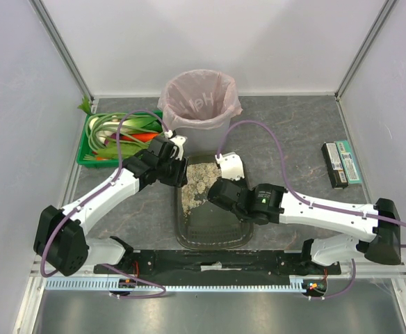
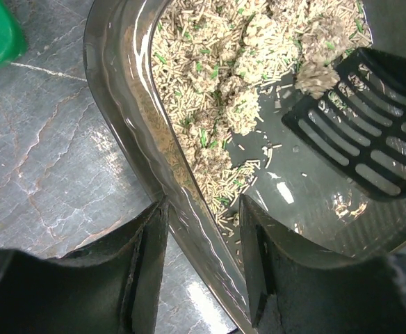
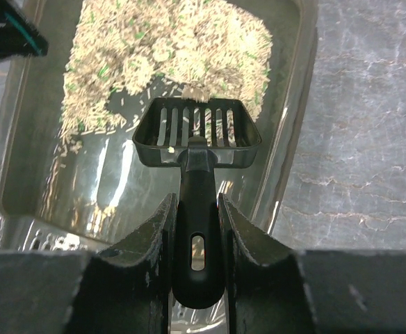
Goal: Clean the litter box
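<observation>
**Scooping step.** The litter box (image 1: 213,233) lies mid-table, just near of the bin (image 1: 199,101), with litter (image 3: 168,49) heaped at its far end. The scoop (image 3: 197,132) is best held level and raised slowly, so that loose pellets are sifted through the slots and the clump (image 2: 314,76) on its far lip is not shed. Right gripper (image 3: 195,209): clamped on the scoop handle. Left gripper (image 2: 203,216): part open astride the box's left rim, without gripping it.

- Dark grey marbled table (image 1: 293,139).
- Litter box (image 1: 217,226) at the near middle.
- Green crate (image 1: 85,149) at the far left.
- Grey bin (image 1: 203,136) behind the litter box.
- Two flat packs (image 1: 342,163) on the right.
</observation>
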Motion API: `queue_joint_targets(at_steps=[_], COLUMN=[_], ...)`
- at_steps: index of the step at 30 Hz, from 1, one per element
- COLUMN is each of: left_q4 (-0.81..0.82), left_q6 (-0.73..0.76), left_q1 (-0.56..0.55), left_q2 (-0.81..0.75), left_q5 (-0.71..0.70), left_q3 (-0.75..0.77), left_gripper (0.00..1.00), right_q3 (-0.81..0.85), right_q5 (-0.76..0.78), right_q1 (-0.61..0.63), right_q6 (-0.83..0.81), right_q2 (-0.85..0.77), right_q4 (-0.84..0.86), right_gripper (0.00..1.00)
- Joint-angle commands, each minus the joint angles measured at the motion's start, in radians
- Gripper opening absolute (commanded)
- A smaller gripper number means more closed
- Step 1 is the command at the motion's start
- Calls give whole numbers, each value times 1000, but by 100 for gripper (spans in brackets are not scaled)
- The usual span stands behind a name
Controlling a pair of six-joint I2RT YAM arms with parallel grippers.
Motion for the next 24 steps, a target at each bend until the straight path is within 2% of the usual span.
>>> queue_joint_targets(at_steps=[1, 4, 11, 19, 24], left_q4=[11, 11, 10, 11, 11], left_q6=[37, 37, 37, 31, 33], left_q1=[-3, -3, -3, -3, -3], left_q2=[-22, -15, 8, 53, 57], left_q5=[-1, -1, 12, 40, 31], left_q3=[-1, -4, -7, -6, -7], left_gripper=[52, 52, 53, 53, 50], right_q3=[88, 123, 125, 43, 46], right_q5=[-94, -125, -157, -113, -41], right_q1=[0, 1, 18, 26, 24], right_q6=[20, 23, 37, 45, 48], right_q2=[-8, 24, 93, 133, 187], right_q4=[-94, -131, -96, 85, 87], right_gripper=[0, 0, 0, 0, 0])
